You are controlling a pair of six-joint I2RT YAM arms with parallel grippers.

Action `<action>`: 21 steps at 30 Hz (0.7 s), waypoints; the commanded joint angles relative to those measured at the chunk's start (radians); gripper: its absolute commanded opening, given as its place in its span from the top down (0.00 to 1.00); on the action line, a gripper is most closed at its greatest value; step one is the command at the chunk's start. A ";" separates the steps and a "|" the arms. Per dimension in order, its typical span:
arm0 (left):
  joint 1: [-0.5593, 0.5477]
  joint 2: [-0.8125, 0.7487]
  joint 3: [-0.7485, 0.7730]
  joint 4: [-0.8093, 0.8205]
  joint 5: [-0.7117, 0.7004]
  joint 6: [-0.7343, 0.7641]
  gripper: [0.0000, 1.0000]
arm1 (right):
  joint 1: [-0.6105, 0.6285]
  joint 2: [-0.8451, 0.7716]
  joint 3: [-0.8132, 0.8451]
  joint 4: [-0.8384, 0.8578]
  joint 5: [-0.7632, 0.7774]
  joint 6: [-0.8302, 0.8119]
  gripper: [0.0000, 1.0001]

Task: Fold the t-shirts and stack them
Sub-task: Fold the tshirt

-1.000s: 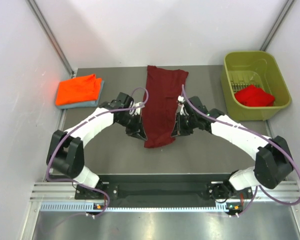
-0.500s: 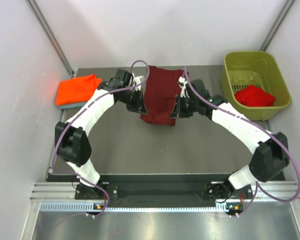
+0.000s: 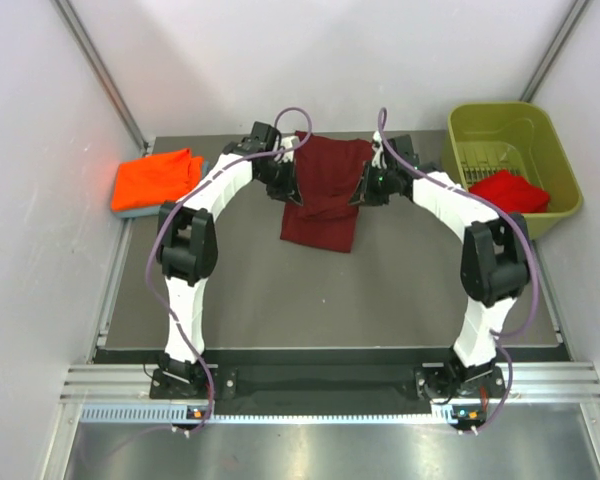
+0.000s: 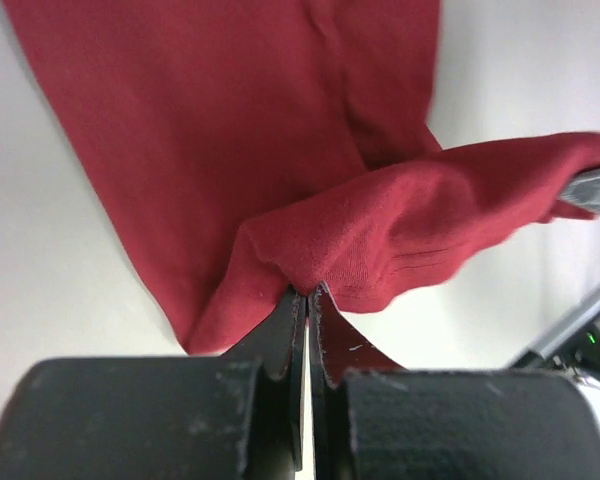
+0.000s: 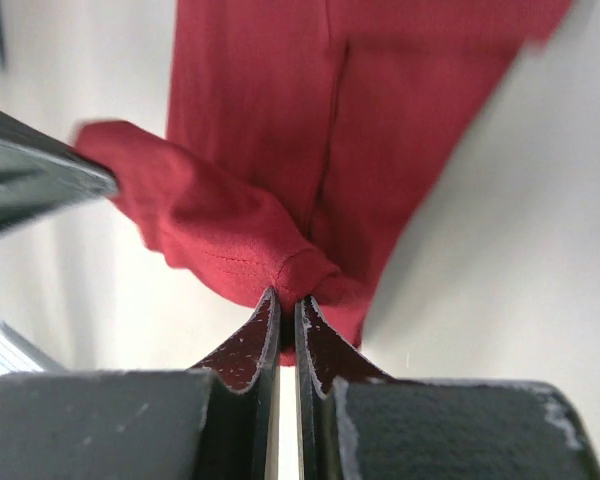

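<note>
The dark maroon t-shirt point(image 3: 322, 195) lies at the back middle of the table, its near end carried back over itself. My left gripper point(image 3: 291, 187) is shut on its left corner, and the cloth point(image 4: 380, 230) bunches at the fingertips. My right gripper point(image 3: 361, 190) is shut on its right corner point(image 5: 230, 230). Both hold the folded hem a little above the lower layer. The orange t-shirt point(image 3: 155, 178) lies folded on the grey-blue one point(image 3: 202, 168) at the back left. The red t-shirt point(image 3: 507, 190) sits in the bin.
The olive-green plastic bin point(image 3: 480, 125) stands at the back right. White walls close in the table on three sides. The grey tabletop point(image 3: 320, 290) lies bare in front of the maroon shirt.
Both grippers have moved toward the back of the table, carrying the maroon shirt's near end up and over its far part. The shirt is now about three quarters as long.
</note>
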 commanded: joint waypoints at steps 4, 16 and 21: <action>0.012 0.093 0.136 0.086 -0.028 0.018 1.00 | -0.051 0.141 0.194 0.083 -0.048 -0.008 1.00; 0.013 0.227 0.281 0.149 -0.134 0.029 1.00 | -0.085 0.284 0.317 0.110 -0.067 0.013 1.00; 0.019 0.238 0.286 0.152 -0.180 0.026 1.00 | -0.082 0.325 0.349 0.125 -0.058 0.013 1.00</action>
